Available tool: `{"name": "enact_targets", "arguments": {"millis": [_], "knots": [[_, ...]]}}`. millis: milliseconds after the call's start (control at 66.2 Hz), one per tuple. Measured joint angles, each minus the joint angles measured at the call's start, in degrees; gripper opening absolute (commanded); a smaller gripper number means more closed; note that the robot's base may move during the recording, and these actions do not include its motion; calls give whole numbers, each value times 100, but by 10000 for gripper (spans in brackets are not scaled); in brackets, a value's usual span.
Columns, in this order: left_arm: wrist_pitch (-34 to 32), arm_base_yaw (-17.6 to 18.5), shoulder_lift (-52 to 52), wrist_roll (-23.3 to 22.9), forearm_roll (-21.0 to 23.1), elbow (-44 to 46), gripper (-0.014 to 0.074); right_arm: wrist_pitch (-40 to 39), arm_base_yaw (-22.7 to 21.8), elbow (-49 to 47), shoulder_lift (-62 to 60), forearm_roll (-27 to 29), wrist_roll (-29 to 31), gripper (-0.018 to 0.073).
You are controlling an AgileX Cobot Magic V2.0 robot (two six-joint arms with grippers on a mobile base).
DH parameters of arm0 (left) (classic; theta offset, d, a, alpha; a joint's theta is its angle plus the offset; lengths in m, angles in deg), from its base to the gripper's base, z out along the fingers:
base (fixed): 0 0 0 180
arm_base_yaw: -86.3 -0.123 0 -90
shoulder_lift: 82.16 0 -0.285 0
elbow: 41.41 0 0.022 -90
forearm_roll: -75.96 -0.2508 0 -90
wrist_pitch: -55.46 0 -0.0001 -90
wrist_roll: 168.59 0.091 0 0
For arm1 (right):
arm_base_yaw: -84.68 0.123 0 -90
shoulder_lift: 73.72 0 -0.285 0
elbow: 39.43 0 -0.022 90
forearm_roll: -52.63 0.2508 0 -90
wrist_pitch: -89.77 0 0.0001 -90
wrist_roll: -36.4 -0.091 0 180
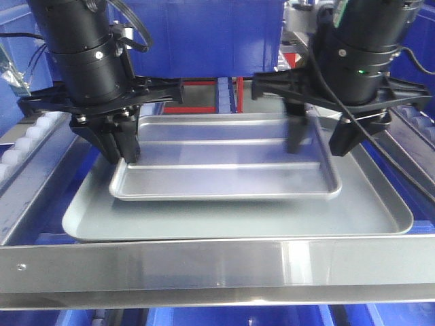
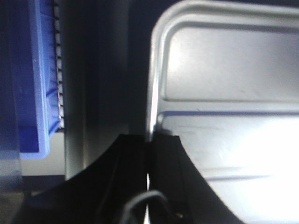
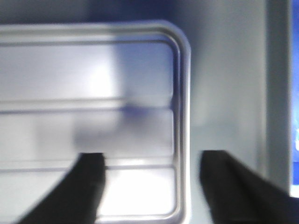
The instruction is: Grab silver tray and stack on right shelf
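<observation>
Two grippers flank the silver tray [image 1: 224, 159], which sits inside the larger matte grey tray [image 1: 238, 221] on the right shelf [image 1: 217, 268]. At nine o'clock, the left gripper [image 1: 121, 139] has its fingers clamped on the tray's rim; at three o'clock, the right gripper [image 1: 319, 139] straddles the rim, fingers apart. Judging by this, only the left should let go, then both lift straight up, so nothing shifts
</observation>
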Motion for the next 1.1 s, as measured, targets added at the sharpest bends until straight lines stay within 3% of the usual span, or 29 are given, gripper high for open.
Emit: {"name": "enact_targets", "arguments": {"millis": [106,166,272,363,408,468,619,725,816,922,1103], "knots": [[126,-20,-118,0,147,10,407,-5,12,0,0,22,0,601],[149,-25,-158,0,223,10,427,33,12,-6,0,22,0,575],[261,-25,-161,0,277,98,314,252,12,-119,0,31,0,356],[505,-25,-171,0,289,308,29,497,12,-292,-41,31,0,21],[658,-25,-171,0,220,445,-121,609,12,-388,-78,31,0,88],[718,-25,-171,0,134,579,-66,663,12,-474,-119,31,0,138],[686,-34,-171,40,36,698,-81,652,12,-513,-128,31,0,139],[933,-63,-171,266,11,829,-80,723,12,-595,-159,43,11,41],[923,-62,-66,337,0,804,-78,742,12,-593,-285,43,77,48],[545,55,340,348,-54,523,-78,521,25,-307,-639,43,293,48],[-770,663,1554,348,-414,-465,-78,-823,129,1057,-1806,-42,748,48]]}}
